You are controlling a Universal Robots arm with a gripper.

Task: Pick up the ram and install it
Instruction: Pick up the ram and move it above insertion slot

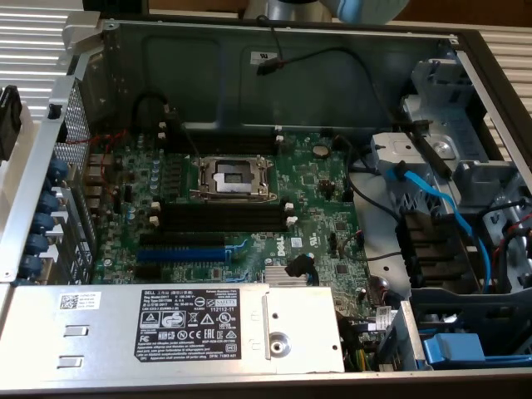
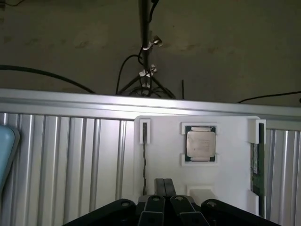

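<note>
1. At the centre of the exterior view, an open computer case (image 1: 208, 50) is seen from above, and a green motherboard (image 1: 316, 208) is laid flat inside it.
2. Near the middle of the board an open processor socket (image 1: 231, 176) is seen. Just below it in the frame, the black memory slots (image 1: 224, 218) are set side by side.
3. Toward the lower left of the frame a blue expansion slot (image 1: 187, 249) is found, and a grey power supply (image 1: 183, 328) with a printed label is laid across the lower left.
4. At the exterior view's right, pale blue cables (image 1: 432, 199) are draped over the drive bays.
5. At the top edge of the frame a pale blue part of the arm (image 1: 370, 8) is seen above the case.
6. In the wrist view, a white holder (image 2: 225, 179) is set on a ribbed metal desk (image 2: 70, 165).
7. The ram (image 2: 255, 165), dark green, is stood on its edge in a bracket at one side of the holder, well apart from the fingers and outside the case.
8. A processor chip (image 2: 201, 143) is seated in a square recess between the two brackets.
9. A thin dark strip (image 2: 144, 160) is held edge-on in the opposite bracket. Whether it is a second stick cannot be told.
10. The fingers (image 2: 160, 184) are clenched together with nothing gripped between them. They are held over the holder, just beside the thin strip and much nearer to it than to the ram.
</note>
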